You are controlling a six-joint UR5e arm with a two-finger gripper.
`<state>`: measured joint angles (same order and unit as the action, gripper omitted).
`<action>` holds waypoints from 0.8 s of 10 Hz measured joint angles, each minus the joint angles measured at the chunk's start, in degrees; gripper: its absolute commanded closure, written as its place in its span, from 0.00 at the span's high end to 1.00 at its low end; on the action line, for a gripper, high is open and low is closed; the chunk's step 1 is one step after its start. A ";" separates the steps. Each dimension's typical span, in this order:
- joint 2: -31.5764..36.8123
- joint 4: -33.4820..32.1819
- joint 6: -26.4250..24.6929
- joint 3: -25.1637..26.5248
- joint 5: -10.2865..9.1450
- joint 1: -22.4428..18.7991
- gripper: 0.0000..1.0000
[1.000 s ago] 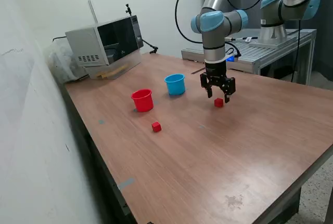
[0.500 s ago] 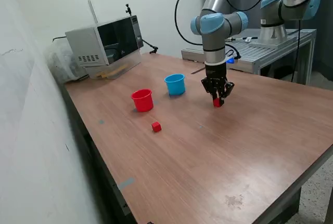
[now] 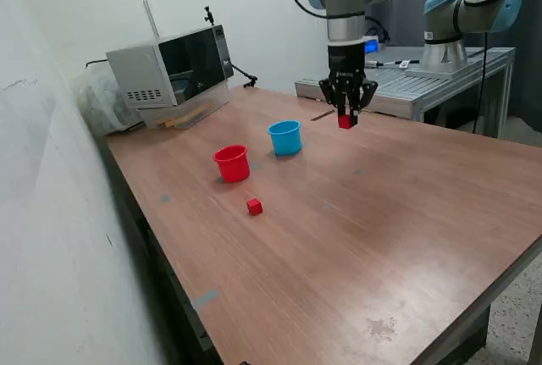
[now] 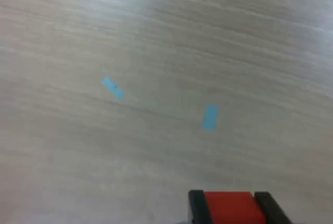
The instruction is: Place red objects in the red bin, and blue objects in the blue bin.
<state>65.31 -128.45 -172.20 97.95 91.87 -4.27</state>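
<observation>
Your pincer [image 3: 345, 116] is clenched on a red cube [image 3: 345, 121], aloft beside the blue cup [image 3: 285, 138]. The red cup [image 3: 231, 163] looks empty; another red cube [image 3: 254, 206] sits on the worktop [image 3: 381, 238].

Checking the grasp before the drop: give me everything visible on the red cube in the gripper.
The held red cube is small, solid and matte, plastic by its look, pinched between the gripper's two black fingers, one on each side face. It hangs in the air clear of the table, to the exterior view's right of the blue cup. It sits level in the wrist view.
</observation>
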 measured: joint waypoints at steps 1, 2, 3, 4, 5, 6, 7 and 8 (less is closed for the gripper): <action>2.29 1.10 0.05 -0.45 0.05 0.01 0.00; 3.39 1.65 0.06 -1.46 0.05 0.19 0.00; 3.02 1.84 0.05 -3.35 0.03 1.03 0.00; 1.37 1.88 0.04 -6.13 0.00 2.60 0.00; -1.09 1.89 0.03 -9.50 -0.01 4.73 0.00; -4.14 1.87 0.05 -13.26 -0.02 7.32 0.00; -7.38 1.84 0.08 -16.94 -0.02 10.07 0.00; -10.59 1.82 0.10 -20.24 -0.02 12.72 0.00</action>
<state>54.71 -126.63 -172.11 77.71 91.85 8.45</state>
